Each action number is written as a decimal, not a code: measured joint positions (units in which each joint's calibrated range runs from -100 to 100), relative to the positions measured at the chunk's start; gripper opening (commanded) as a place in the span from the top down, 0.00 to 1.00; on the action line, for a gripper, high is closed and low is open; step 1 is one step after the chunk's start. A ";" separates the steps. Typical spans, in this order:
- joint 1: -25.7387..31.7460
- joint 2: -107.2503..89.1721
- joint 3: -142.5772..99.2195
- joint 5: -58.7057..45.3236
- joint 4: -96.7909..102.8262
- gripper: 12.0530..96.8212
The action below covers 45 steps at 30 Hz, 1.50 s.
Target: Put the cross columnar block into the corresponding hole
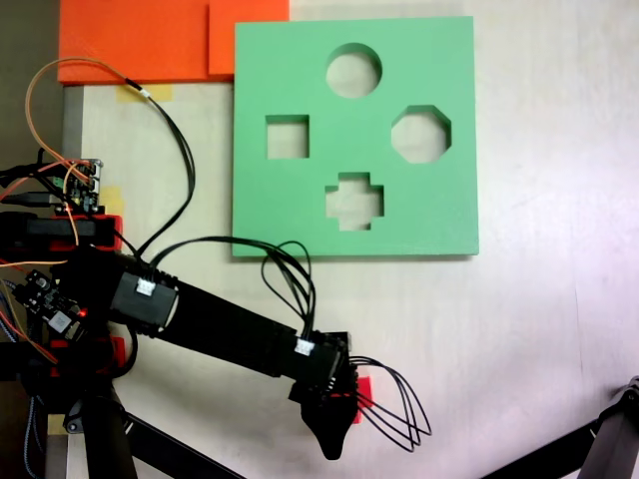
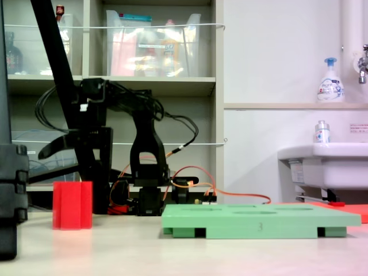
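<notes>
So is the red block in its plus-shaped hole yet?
Not yet. The plus-shaped cutout in the green foam board is still empty. The red foam block stands upright on the table, away from the board. The gripper is right over it; it is open and not gripping yet. Lifting, carrying and inserting remain.

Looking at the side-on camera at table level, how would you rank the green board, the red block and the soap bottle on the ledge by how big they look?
1. Green foam board: widest by far.
2. Red cross block: but it stands nearer the camera, so it may only look bigger than the bottle.
3. Soap bottle: smallest, yet farthest away.
</notes>
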 measured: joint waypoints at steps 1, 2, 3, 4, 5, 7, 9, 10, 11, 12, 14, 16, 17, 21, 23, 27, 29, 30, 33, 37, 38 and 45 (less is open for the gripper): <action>0.10 0.68 0.00 0.00 0.00 0.06; 0.20 1.37 0.00 0.00 0.00 0.06; 0.29 2.05 0.00 0.00 0.00 0.06; 0.39 2.87 0.00 0.00 0.00 0.06; 0.49 3.83 0.00 0.00 0.00 0.06; 0.59 5.06 0.00 0.00 0.00 0.06; 0.68 6.57 0.00 0.00 0.00 0.06; 0.73 7.25 0.00 0.00 0.00 0.06; 0.73 8.21 0.10 0.00 0.00 0.06; 0.73 8.89 0.00 0.00 0.00 0.06; 0.73 11.35 0.10 0.00 0.00 0.06; 0.78 14.23 0.00 0.00 0.00 0.06; 0.78 15.32 0.10 0.00 0.00 0.06; 0.78 17.92 1.57 0.15 0.00 0.07; 0.73 18.06 1.67 0.15 0.00 0.16; 0.78 17.92 2.65 0.15 0.00 0.40; 0.68 18.06 3.33 0.15 0.00 0.45; 0.78 18.06 3.33 0.10 0.00 0.49; 0.44 18.47 3.53 0.00 -0.59 0.65; 0.39 18.74 3.72 0.00 -1.86 0.68; 0.34 18.74 3.72 0.00 -1.86 0.68; 0.39 18.74 3.72 0.00 -1.96 0.68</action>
